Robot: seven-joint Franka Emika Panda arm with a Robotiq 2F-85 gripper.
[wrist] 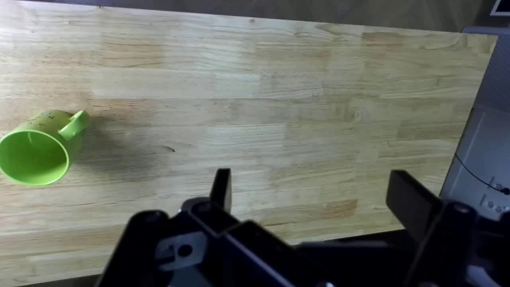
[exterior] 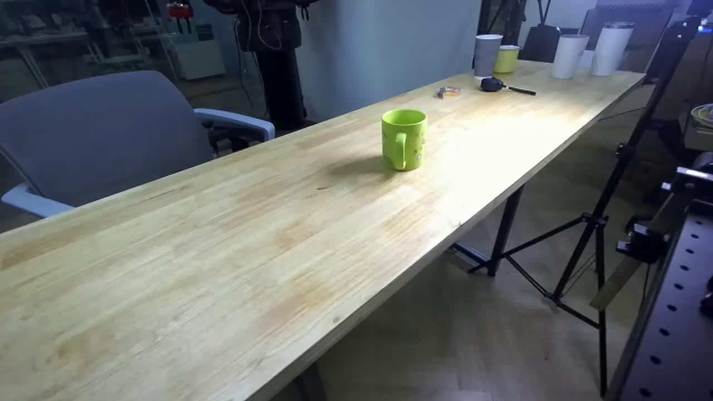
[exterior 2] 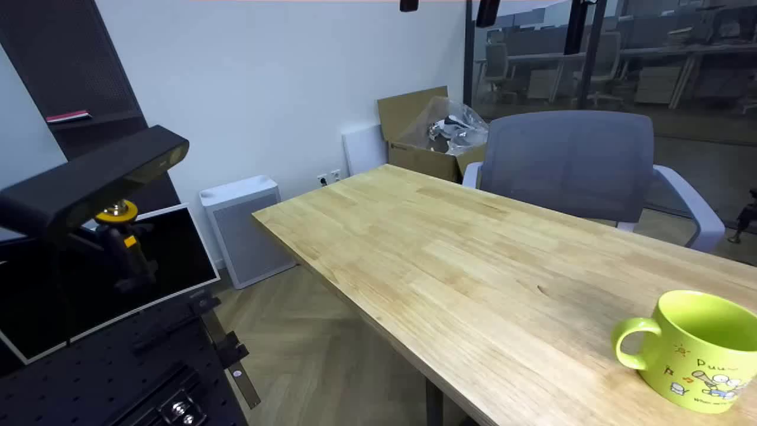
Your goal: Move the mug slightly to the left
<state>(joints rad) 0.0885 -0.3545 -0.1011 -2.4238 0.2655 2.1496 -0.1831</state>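
The lime-green mug stands upright on the wooden table. In an exterior view, the mug is at the lower right, with printed drawings on its side and its handle toward the left. In the wrist view, the mug lies at the left edge, its open rim visible and its handle toward the upper right. My gripper is open with nothing between its fingers. It is above the table, apart from the mug, to the mug's right in the wrist view. Two dark fingertips show at the top edge of an exterior view.
A grey cup, a yellowish-green cup, white cups, a dark small object and a small packet sit at the table's far end. A chair stands along one long edge. A tripod stands beside the opposite edge.
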